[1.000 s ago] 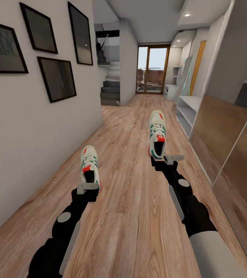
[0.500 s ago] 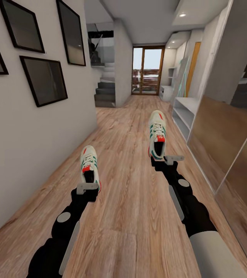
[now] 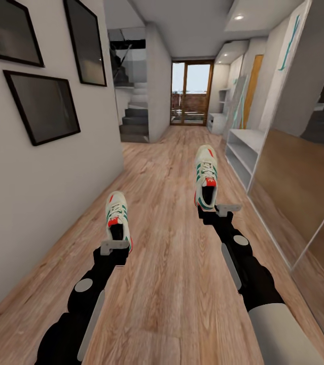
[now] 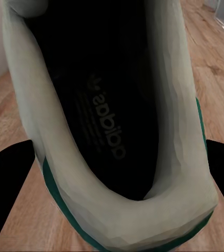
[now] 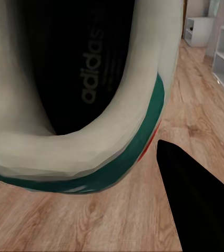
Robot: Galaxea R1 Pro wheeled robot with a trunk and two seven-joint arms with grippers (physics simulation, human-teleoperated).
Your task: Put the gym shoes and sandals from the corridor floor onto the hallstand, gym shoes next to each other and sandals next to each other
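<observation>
Both gym shoes are held above the corridor floor, toes pointing away from me. In the head view my left gripper is shut on the heel of the left gym shoe. My right gripper is shut on the heel of the right gym shoe, which sits farther ahead. Each wrist view looks into a dark shoe opening, with the white heel rim and green-edged rim close up and a black finger beside it. The light grey hallstand stands ahead on the right. The sandals are out of view.
A mirrored wardrobe runs along the right side, just before the hallstand. The left wall carries framed pictures. Stairs rise at the far left, and a glass door closes the corridor's end.
The whole view has shifted: the wall pictures have slid left and the hallstand sits a little nearer. Both arms and their shoes hold the same pose.
</observation>
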